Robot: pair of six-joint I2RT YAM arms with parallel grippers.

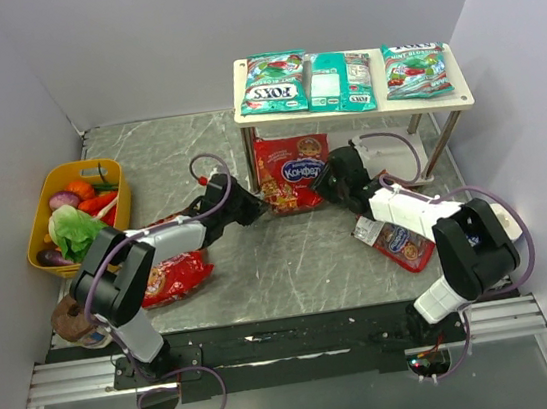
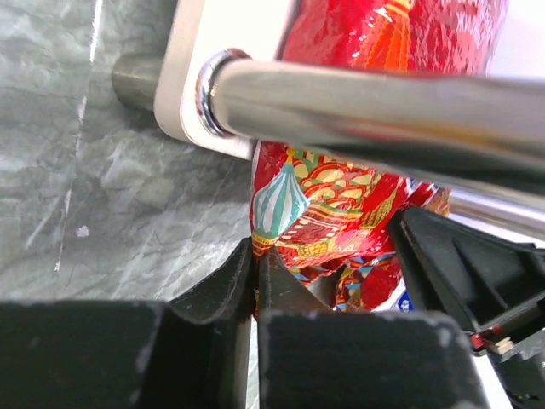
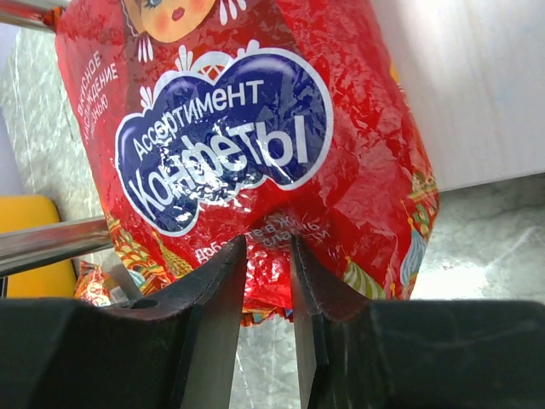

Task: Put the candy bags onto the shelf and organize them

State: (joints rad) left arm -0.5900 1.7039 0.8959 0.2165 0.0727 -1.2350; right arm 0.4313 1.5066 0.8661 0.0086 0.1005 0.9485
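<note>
Both grippers at one red candy bag (image 1: 292, 167) at the shelf (image 1: 379, 80), lower level.
L gripper (image 1: 254, 207): jaws nearly together, pinching the bag's bottom corner on its own side. R gripper (image 1: 329, 183): jaws part open in front of the bag's lower face, nothing gripped betw. the tips. Bag sits roughly upright under the top board, blue label facing front, just behind a chrome bar (image 2: 383, 94); can't tell if it rests on the lower board. Top board holds 3 teal bags (image 1: 273, 83) side by side. Second red bag (image 1: 174, 275) lies on the table (image 1: 290, 253) under the L arm, third red bag (image 1: 396, 242) by the R arm. Yellow tub (image 1: 112, 218) w/ toy veg at far left.
</note>
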